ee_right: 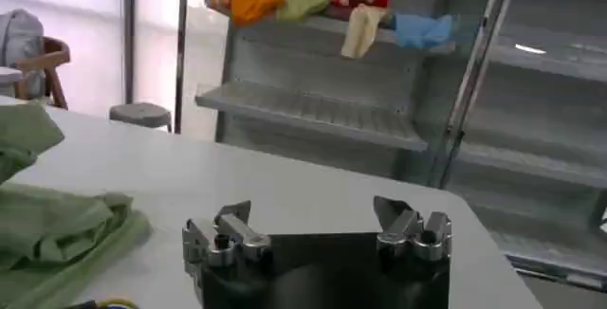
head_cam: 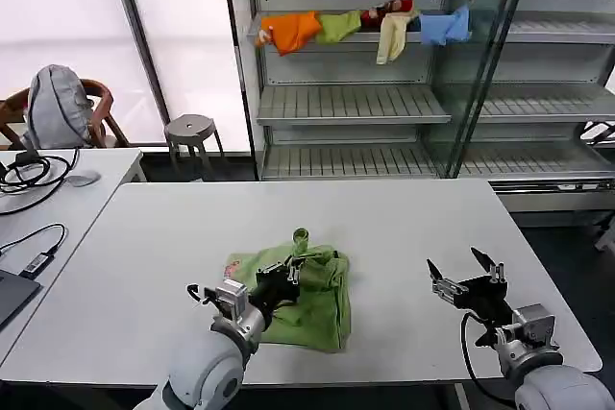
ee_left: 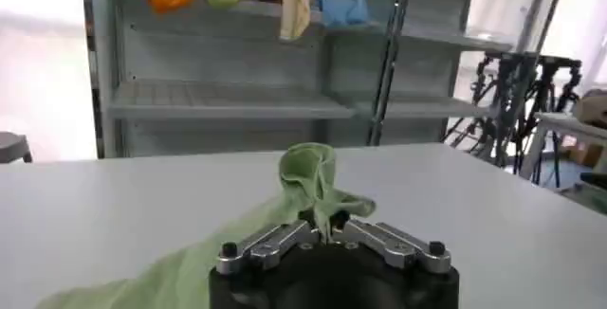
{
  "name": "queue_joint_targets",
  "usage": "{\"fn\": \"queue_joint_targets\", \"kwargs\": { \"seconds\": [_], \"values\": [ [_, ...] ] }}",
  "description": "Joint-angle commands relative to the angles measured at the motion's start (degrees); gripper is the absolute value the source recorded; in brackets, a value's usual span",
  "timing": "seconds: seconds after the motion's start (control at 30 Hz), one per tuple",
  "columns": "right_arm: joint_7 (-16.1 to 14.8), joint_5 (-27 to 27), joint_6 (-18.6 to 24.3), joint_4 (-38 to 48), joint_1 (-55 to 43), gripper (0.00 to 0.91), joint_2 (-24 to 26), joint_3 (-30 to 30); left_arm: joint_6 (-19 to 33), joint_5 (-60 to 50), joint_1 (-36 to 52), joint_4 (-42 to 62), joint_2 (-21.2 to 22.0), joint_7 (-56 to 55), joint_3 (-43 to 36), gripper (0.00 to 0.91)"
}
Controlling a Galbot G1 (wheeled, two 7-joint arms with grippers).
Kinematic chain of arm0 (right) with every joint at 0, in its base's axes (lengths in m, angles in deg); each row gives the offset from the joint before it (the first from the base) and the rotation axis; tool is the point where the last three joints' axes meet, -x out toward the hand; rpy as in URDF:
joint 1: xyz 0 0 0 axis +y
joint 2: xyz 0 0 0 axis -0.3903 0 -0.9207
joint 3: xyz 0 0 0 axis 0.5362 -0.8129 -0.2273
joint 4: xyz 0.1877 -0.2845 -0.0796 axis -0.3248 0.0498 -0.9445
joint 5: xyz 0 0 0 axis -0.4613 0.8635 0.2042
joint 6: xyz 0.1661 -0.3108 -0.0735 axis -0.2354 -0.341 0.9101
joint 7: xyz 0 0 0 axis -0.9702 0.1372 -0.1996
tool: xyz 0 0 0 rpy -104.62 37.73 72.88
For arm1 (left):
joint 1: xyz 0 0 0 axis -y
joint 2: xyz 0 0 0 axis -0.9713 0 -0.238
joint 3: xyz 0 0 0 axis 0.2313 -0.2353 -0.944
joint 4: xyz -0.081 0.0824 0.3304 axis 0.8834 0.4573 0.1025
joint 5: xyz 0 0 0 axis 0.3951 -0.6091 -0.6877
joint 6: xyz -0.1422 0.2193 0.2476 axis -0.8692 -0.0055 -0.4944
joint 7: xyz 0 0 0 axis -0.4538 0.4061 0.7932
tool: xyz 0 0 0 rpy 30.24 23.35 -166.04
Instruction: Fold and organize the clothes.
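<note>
Shirt on table centre; shelving behind table.

No legible text, label or number anywhere.

My right gripper hovers with fingers spread over the white table; the bunched green polo shirt lies just beside.

Lab or test room, metal shelving (shop-style), white tables, tripods
</note>
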Motion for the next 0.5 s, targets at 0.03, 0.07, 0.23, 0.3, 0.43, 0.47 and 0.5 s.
{"fn": "queue_joint_targets", "kwargs": {
  "seconds": [0.03, 0.07, 0.23, 0.3, 0.43, 0.47, 0.5],
  "values": [
    [0.0, 0.1, 0.0, 0.0, -0.2, 0.907, 0.0, -0.1, 0.0, 0.9, 1.9, 2.5, 1.3, -1.0, -2.0, 0.02],
    [0.0, 0.1, 0.0, 0.1, -0.2, 0.907, 0.0, -0.2, 0.0, 0.9, 2.0, 3.0, 1.4, -0.9, -2.1, 0.02],
    [0.0, 0.1, 0.0, 0.1, -0.1, 0.907, -0.1, -0.4, 0.1, 0.1, 2.5, 4.2, 1.9, -0.1, -2.0, 0.907],
    [-0.1, 0.1, 0.0, 0.1, -0.1, 0.907, 0.0, -0.3, 0.2, 0.2, 2.6, 4.4, 1.8, 1.0, -1.8, 0.907],
    [-0.1, 0.1, 0.1, 0.3, -0.5, 0.907, 0.0, -0.5, 2.1, 2.4, 2.5, 4.0, 2.0, 2.0, -1.9, 0.907],
    [-0.1, 0.1, 0.1, 0.3, -0.5, 0.907, 0.0, -0.6, 2.4, 3.6, 2.3, 3.4, 2.0, 1.8, -2.0, 0.907],
    [-0.1, 0.1, 0.1, 0.3, -0.6, 0.907, 0.0, -0.7, 2.8, 4.4, 2.2, 2.8, 2.1, 1.8, -2.0, 0.907]
  ]
}}
